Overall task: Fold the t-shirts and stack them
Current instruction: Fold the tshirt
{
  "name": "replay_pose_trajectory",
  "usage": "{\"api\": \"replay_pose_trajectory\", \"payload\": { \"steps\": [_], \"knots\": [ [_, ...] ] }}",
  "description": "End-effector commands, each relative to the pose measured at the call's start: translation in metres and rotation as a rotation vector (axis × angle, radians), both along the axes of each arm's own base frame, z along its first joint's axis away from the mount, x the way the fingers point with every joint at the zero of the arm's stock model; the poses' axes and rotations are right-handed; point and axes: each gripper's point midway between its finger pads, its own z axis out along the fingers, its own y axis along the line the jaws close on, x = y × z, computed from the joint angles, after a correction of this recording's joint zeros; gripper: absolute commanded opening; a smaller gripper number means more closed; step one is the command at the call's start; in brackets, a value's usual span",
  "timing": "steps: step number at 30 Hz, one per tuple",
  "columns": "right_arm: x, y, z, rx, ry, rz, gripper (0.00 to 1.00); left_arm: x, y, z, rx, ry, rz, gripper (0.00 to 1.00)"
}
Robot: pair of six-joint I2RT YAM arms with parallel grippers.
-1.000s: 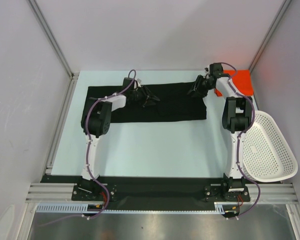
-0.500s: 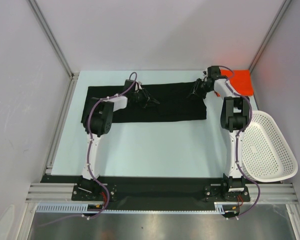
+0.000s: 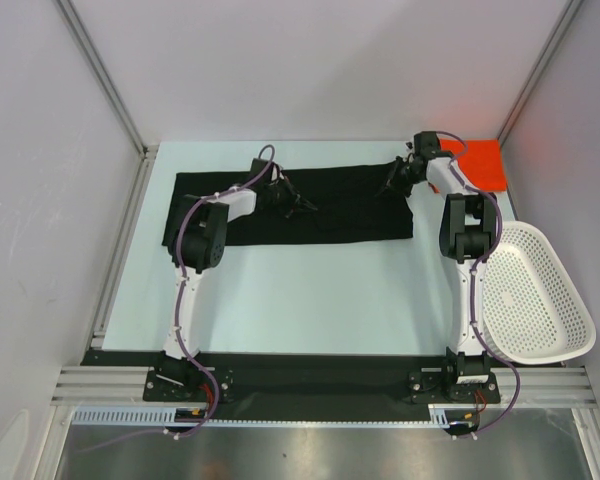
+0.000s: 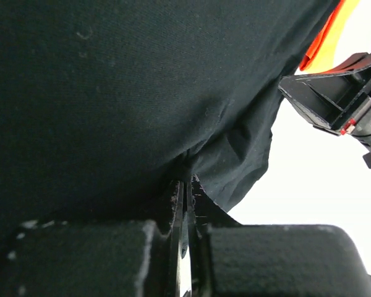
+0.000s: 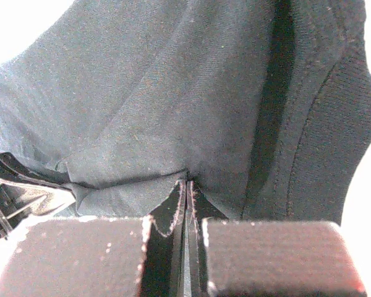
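Black t-shirt (image 3: 350, 215): lies flat as a wide band across the far part of the table (image 3: 310, 300), long axis left to right, near edge straight. Cloth puckered at two spots where the arms meet it.

Orange-red t-shirt (image 3: 485, 165): far right corner, just beyond the black one's right end, partly hidden by the right arm. Looks compact; cannot tell whether it is folded.

Left gripper (image 3: 298, 200): down on the cloth about midway between the far and near edges, a little right of the shirt's middle. Wrist view shows the jaws closed with a thin pinch of black cloth between them, creases running out from the pinch.

Right gripper (image 3: 392, 185): down on the cloth inside the far edge, near the right end. Wrist view shows the same: jaws closed on a small tuck of black fabric, a stitched hem just to the right of it.

Judgement: two pinches spread across the shirt's inside keep the cloth between them taut and level, so it can be carried toward the near edge as a straight fold. Step in hand is the grasp before a lengthwise fold; stacking not yet done.

White mesh basket (image 3: 540, 300): near right, well apart from both shirts, nothing in it.
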Motion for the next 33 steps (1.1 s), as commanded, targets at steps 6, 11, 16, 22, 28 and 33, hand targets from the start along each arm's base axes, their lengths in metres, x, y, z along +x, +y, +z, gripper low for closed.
{"api": "replay_pose_trajectory", "payload": {
  "steps": [6,11,16,22,28,33],
  "knots": [
    [0.017,-0.020,0.027,-0.064,-0.064,-0.039,0.27,0.009,0.007,0.032,0.100,-0.087,-0.025,0.38],
    [0.014,-0.038,0.065,-0.122,-0.071,-0.079,0.53,0.005,0.026,0.091,0.213,-0.199,-0.071,0.47],
    [-0.006,-0.054,0.120,-0.195,-0.093,-0.125,0.71,-0.026,0.081,0.146,0.360,-0.332,-0.072,0.50],
    [-0.050,-0.050,0.137,-0.151,-0.032,-0.180,0.76,-0.093,0.175,0.117,0.476,-0.247,0.069,0.53],
    [-0.109,-0.021,0.143,0.028,-0.038,-0.269,0.77,-0.163,0.255,0.075,0.481,-0.133,0.305,0.54],
    [-0.147,-0.008,0.118,0.107,0.022,-0.314,0.77,-0.181,0.288,0.055,0.438,-0.068,0.461,0.63]
  ]
}}
